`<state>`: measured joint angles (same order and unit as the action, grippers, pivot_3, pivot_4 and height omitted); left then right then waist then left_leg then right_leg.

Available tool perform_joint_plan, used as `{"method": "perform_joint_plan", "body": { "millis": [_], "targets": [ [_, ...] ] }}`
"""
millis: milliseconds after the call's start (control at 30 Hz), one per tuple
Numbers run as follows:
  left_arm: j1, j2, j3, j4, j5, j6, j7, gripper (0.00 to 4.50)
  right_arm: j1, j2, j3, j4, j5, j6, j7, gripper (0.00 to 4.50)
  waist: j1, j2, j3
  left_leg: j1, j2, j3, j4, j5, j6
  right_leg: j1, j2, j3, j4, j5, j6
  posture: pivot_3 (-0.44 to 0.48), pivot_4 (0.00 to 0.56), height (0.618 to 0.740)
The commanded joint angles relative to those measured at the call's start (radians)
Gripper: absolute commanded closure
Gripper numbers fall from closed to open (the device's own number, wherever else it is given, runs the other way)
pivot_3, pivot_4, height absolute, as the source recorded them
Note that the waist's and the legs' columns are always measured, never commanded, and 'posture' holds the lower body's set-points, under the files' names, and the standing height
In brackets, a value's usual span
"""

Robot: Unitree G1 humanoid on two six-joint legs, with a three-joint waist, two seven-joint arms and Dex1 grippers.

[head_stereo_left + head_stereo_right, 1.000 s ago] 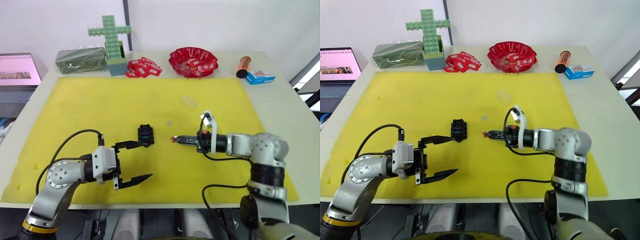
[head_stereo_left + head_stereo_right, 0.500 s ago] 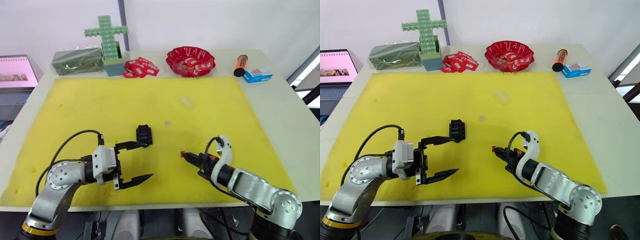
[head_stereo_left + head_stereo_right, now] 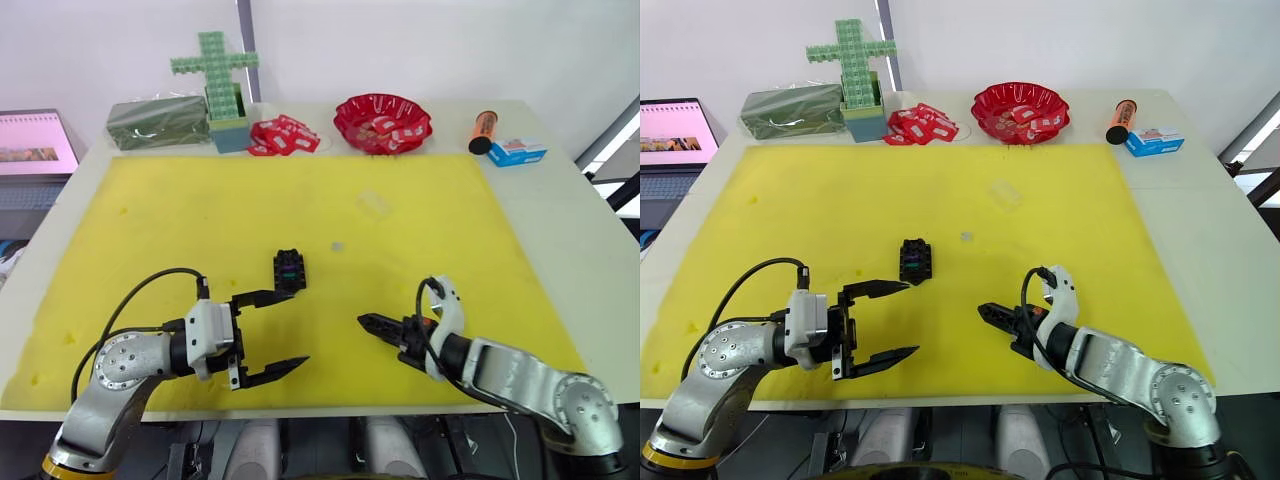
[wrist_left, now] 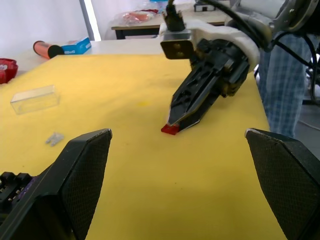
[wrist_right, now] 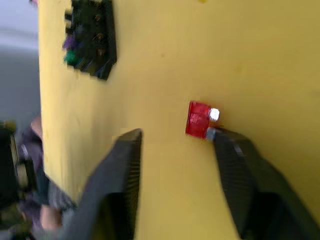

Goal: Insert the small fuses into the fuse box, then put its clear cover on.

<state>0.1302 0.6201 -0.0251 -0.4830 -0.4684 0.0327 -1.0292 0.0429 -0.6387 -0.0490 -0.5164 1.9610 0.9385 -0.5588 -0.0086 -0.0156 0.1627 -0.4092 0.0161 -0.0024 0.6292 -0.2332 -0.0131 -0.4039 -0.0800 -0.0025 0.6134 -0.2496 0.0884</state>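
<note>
In the left eye view, the black slotted fuse box [image 3: 289, 270] is seen mid-mat on yellow foam, beside the spread-open left gripper [image 3: 272, 335]. In the left wrist view, a boxy clear cover [image 4: 35, 99] lies apart. In the right wrist view, the red fuse [image 5: 199, 119] lies released by the parted right gripper [image 5: 172, 141].

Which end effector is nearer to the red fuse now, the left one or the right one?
Right. The right end effector has one fingertip touching the red fuse on the yellow mat; the left end effector is open, well away across the mat.
</note>
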Motion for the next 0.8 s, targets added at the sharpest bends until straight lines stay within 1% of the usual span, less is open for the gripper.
{"method": "perform_joint_plan", "body": {
  "millis": [33, 100, 133, 167, 200, 267, 333, 400, 500, 533, 567, 600, 633, 667, 700, 800],
  "targets": [
    [0.0, -0.004, -0.004, -0.025, -0.003, -0.012, 0.006, 0.0, -0.022, -0.165, -0.023, 0.047, 0.011, 0.099, 0.214, 1.12, 0.001, 0.0, 0.0, 0.0, 0.0, 0.0, 0.0, 0.0, 0.0, 0.0, 0.0, 0.0, 0.0, 0.0, 0.0, 0.0, 0.15, 0.74],
    [-0.003, -0.003, -0.007, -0.021, -0.003, -0.014, -0.001, 0.0, -0.069, -0.29, -0.014, 0.105, 0.011, 0.188, 0.376, 0.47, 0.001, -0.001, 0.0, 0.0, 0.0, 0.0, 0.001, 0.0, 0.0, 0.001, -0.001, 0.0, -0.001, 0.0, 0.0, 0.0, 0.15, 0.74],
    [-0.002, 0.002, -0.008, -0.018, -0.001, -0.021, -0.012, 0.0, -0.119, -0.361, 0.003, 0.132, 0.011, 0.249, 0.455, 0.2, 0.002, 0.0, 0.0, 0.0, 0.0, 0.001, 0.001, 0.0, 0.0, 0.001, -0.001, 0.0, -0.001, 0.0, 0.0, 0.0, 0.15, 0.74],
    [-0.001, 0.008, -0.008, -0.012, 0.004, -0.033, -0.025, 0.0, -0.201, -0.421, 0.032, 0.166, -0.004, 0.331, 0.524, 0.1, 0.001, 0.0, 0.0, 0.0, 0.0, 0.001, 0.001, 0.0, 0.0, 0.001, -0.001, 0.0, -0.001, 0.0, 0.0, 0.0, 0.15, 0.74],
    [-0.003, 0.012, -0.007, -0.007, 0.006, -0.039, -0.033, 0.0, -0.282, -0.449, 0.054, 0.184, -0.066, 0.387, 0.597, 0.1, 0.0, 0.001, 0.001, 0.0, 0.0, 0.001, 0.001, 0.0, 0.0, 0.001, -0.001, 0.0, -0.001, 0.0, 0.0, 0.0, 0.15, 0.74],
    [-0.009, 0.011, -0.008, 0.002, 0.007, -0.043, -0.038, 0.0, -0.434, -0.449, 0.106, 0.251, -0.2, 0.451, 0.75, 0.1, -0.004, 0.001, 0.001, 0.0, 0.0, 0.002, 0.001, 0.0, 0.0, -0.001, -0.001, 0.0, -0.001, 0.0, -0.001, 0.0, 0.15, 0.74],
    [-0.017, 0.009, -0.014, 0.003, 0.007, -0.045, -0.041, 0.0, -0.571, -0.47, 0.239, 0.26, -0.489, 0.393, 1.055, 0.1, -0.002, 0.001, 0.001, 0.0, 0.001, 0.002, 0.0, -0.001, 0.001, -0.002, 0.001, 0.0, -0.001, 0.0, -0.001, 0.0, 0.15, 0.74],
    [-0.024, 0.005, -0.022, 0.003, 0.01, -0.045, -0.042, 0.0, -0.666, -0.487, 0.383, 0.289, -0.736, 0.292, 1.319, 0.1, 0.002, 0.002, 0.001, 0.0, 0.001, 0.001, 0.0, -0.003, 0.005, -0.003, 0.002, -0.001, -0.001, 0.0, 0.0, 0.0, 0.15, 0.74],
    [-0.028, 0.002, -0.029, 0.002, 0.014, -0.043, -0.038, 0.0, -0.781, -0.458, 0.583, 0.406, -1.055, 0.093, 1.626, 0.1, 0.007, 0.002, 0.001, -0.002, 0.001, 0.002, 0.0, -0.004, 0.006, -0.004, 0.002, -0.001, -0.001, -0.001, 0.001, 0.0, 0.15, 0.74],
    [-0.031, 0.002, -0.032, 0.001, 0.014, -0.04, -0.037, 0.0, -0.814, -0.439, 0.63, 0.453, -1.143, 0.032, 1.697, 0.1, 0.005, 0.002, 0.002, -0.002, 0.0, 0.003, 0.001, -0.004, 0.006, -0.004, 0.001, -0.001, -0.001, -0.001, 0.001, 0.0, 0.15, 0.74],
    [-0.03, 0.004, -0.033, -0.002, 0.014, -0.038, -0.037, 0.0, -0.841, -0.419, 0.662, 0.496, -1.207, -0.011, 1.758, 0.5, 0.001, 0.002, 0.002, -0.002, 0.0, 0.004, 0.002, -0.004, 0.007, -0.004, 0.001, 0.0, -0.001, -0.001, 0.001, 0.0, 0.15, 0.74],
    [-0.027, 0.006, -0.032, -0.006, 0.013, -0.037, -0.037, 0.0, -0.861, -0.402, 0.683, 0.528, -1.256, -0.046, 1.817, 0.71, -0.002, 0.002, 0.002, -0.002, -0.001, 0.004, 0.002, -0.004, 0.007, -0.004, 0.0, 0.0, -0.001, -0.001, 0.001, 0.0, 0.15, 0.74],
    [-0.019, 0.011, -0.029, -0.011, 0.012, -0.037, -0.039, 0.0, -0.879, -0.383, 0.704, 0.557, -1.304, -0.077, 1.87, 1.03, -0.001, 0.002, 0.002, -0.002, -0.001, 0.005, 0.003, -0.004, 0.007, -0.004, 0.0, 0.0, -0.001, -0.001, 0.001, 0.0, 0.15, 0.74],
    [-0.013, 0.013, -0.026, -0.014, 0.011, -0.036, -0.038, 0.0, -0.893, -0.362, 0.715, 0.584, -1.346, -0.105, 1.906, 1.4, -0.002, 0.002, 0.002, -0.002, -0.001, 0.005, 0.003, -0.004, 0.007, -0.004, 0.0, 0.0, -0.001, -0.001, 0.001, 0.0, 0.15, 0.74],
    [-0.009, 0.015, -0.024, -0.016, 0.011, -0.035, -0.037, 0.0, -0.906, -0.338, 0.72, 0.613, -1.378, -0.118, 1.931, 1.67, -0.002, 0.002, 0.002, -0.002, -0.001, 0.005, 0.003, -0.004, 0.007, -0.003, 0.0, 0.0, -0.001, 0.0, 0.001, 0.0, 0.15, 0.74],
    [-0.003, 0.016, -0.023, -0.017, 0.015, -0.037, -0.034, 0.0, -0.925, -0.279, 0.711, 0.678, -1.443, -0.132, 1.987, 1.67, -0.002, 0.002, 0.002, -0.002, 0.0, 0.004, 0.003, -0.004, 0.006, -0.003, 0.0, 0.0, 0.0, 0.0, 0.001, 0.0, 0.15, 0.74]
  ]
}}
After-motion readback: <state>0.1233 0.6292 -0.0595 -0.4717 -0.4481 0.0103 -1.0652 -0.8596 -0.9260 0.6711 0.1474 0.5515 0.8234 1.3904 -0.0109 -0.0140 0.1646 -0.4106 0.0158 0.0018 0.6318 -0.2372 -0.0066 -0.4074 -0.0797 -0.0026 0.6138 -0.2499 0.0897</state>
